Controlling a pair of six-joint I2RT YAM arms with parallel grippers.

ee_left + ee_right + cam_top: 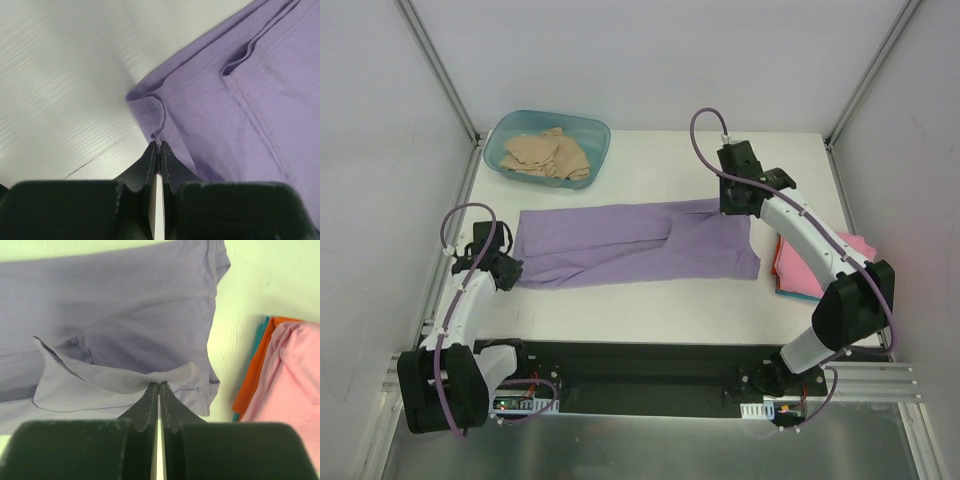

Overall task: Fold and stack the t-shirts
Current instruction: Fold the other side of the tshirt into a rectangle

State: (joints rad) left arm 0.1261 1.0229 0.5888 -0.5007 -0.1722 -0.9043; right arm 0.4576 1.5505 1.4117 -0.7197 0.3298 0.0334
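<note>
The lavender t-shirt (630, 245) lies as a long flat band across the middle of the table. My left gripper (506, 270) is shut on its near left corner, and a small pinch of purple cloth (240, 115) sits between the tips (159, 145). My right gripper (735, 207) is shut on the far right edge, where the hem (125, 305) rises in a fold at the tips (159, 385). A pink t-shirt (858, 247) (300, 370) lies folded at the right, partly under the right arm. The tan t-shirt (548, 155) is crumpled in the tub.
The teal plastic tub (595, 130) stands at the far left corner. Under the pink shirt lie an orange cloth (255, 375) and a teal one (260, 332). White walls and metal frame posts enclose the table on three sides.
</note>
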